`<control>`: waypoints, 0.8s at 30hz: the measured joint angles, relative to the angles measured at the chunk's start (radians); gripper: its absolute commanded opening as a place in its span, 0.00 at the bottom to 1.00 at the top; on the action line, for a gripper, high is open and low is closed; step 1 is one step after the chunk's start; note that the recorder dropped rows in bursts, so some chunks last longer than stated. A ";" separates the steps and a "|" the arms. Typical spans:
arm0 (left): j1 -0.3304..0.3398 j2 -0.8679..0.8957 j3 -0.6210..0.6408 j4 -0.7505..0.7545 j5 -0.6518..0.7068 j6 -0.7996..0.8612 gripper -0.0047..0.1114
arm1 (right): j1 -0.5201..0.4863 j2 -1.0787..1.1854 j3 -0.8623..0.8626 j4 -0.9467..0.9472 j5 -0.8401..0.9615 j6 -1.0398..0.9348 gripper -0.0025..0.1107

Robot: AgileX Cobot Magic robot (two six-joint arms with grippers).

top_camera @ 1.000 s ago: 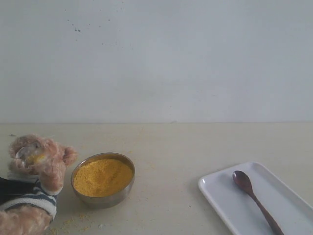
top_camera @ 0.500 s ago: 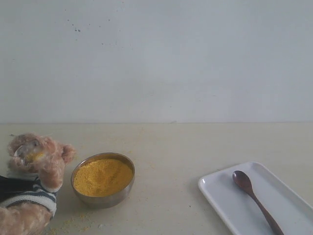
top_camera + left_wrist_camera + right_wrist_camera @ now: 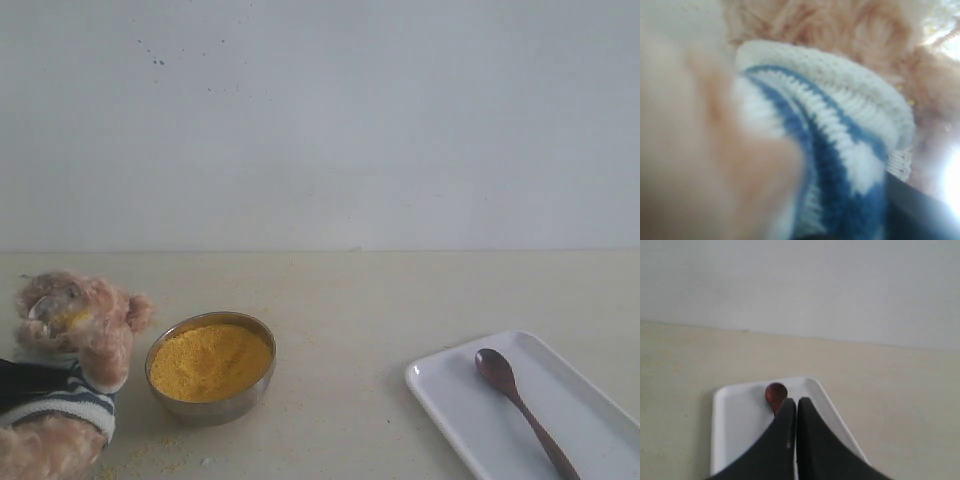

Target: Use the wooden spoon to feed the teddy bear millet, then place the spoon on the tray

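Exterior view: the wooden spoon lies flat on the tray, with the millet and teddy bear well apart to the left, so the clenched, empty right end effector should probably just back away without nudging the tray; the left end effector grips the bear.
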 measured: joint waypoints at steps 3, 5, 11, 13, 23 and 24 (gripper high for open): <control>0.000 0.000 0.000 -0.020 0.000 0.035 0.08 | -0.012 -0.008 0.005 -0.010 0.149 0.002 0.02; 0.000 0.000 0.000 -0.036 0.000 0.062 0.08 | -0.013 -0.011 0.005 -0.033 0.170 0.002 0.02; 0.000 0.000 0.000 -0.122 0.002 0.158 0.08 | -0.018 -0.011 0.005 -0.043 0.176 0.006 0.02; 0.000 0.000 -0.002 -0.126 0.002 0.194 0.08 | -0.018 -0.011 0.005 -0.043 0.176 0.006 0.02; 0.000 0.022 -0.041 -0.130 -0.005 0.339 0.17 | -0.018 -0.011 0.005 0.062 0.177 0.006 0.02; 0.000 0.027 -0.041 -0.130 -0.006 0.341 0.23 | -0.018 -0.011 0.005 0.102 0.179 0.006 0.02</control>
